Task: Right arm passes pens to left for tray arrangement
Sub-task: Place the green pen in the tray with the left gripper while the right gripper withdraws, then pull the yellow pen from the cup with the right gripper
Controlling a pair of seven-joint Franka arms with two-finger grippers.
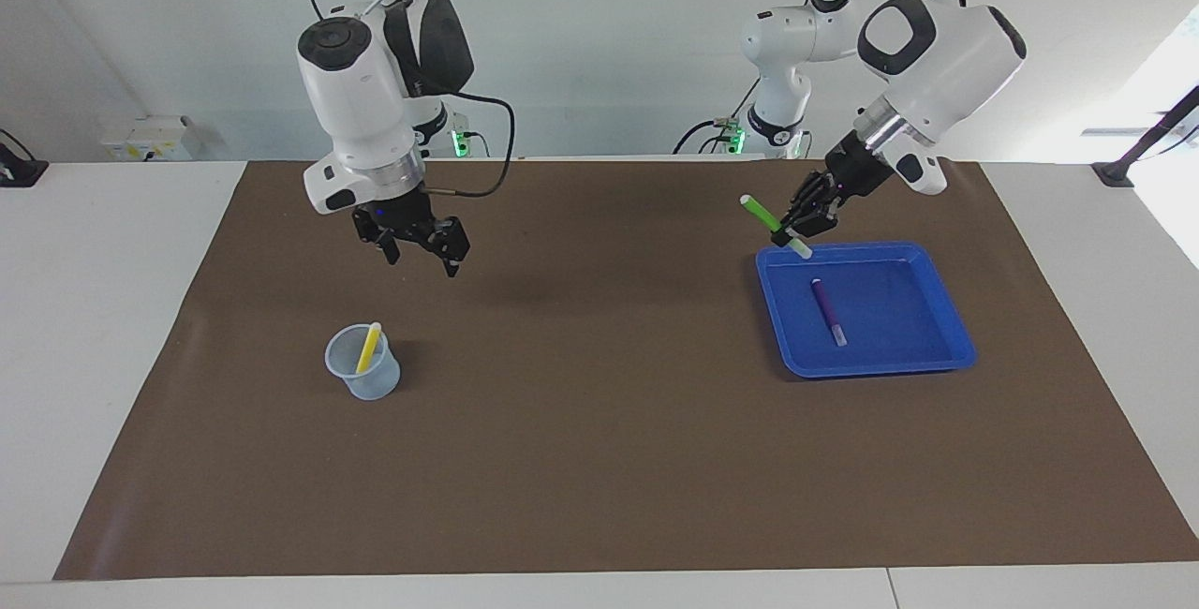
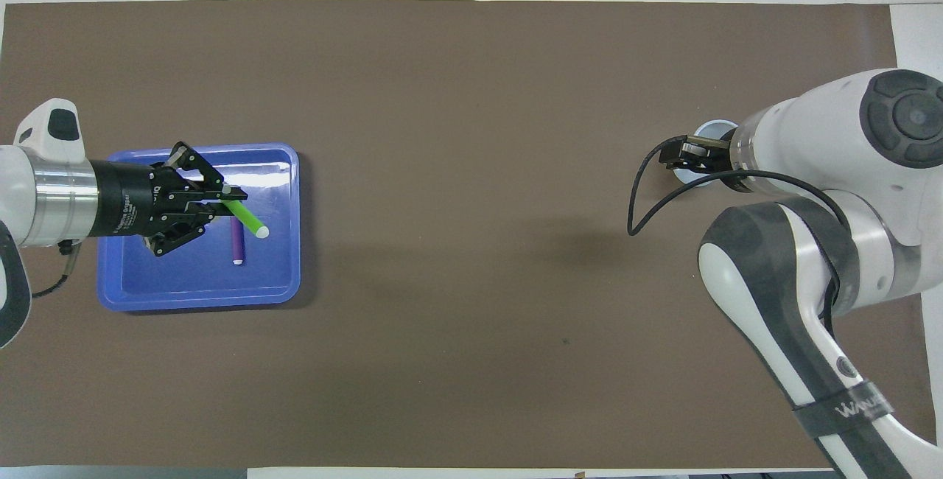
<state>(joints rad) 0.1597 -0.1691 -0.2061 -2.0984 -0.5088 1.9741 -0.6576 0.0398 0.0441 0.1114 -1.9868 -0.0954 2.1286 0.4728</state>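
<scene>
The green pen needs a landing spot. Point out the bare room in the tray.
The tray is bare on either side of the purple pen, widest toward the left arm's end. The left hand holds the green pen over the rim nearest the robots.

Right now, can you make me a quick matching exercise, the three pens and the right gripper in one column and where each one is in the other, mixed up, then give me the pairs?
Column one:
1. purple pen
2. green pen
3. yellow pen
4. right gripper

Column two:
A. standing in the clear cup
B. held by the left gripper over the tray's rim
C. open and empty, above the mat
D. lying flat in the blue tray

Pairs: 1-D, 2-B, 3-A, 4-C
</scene>
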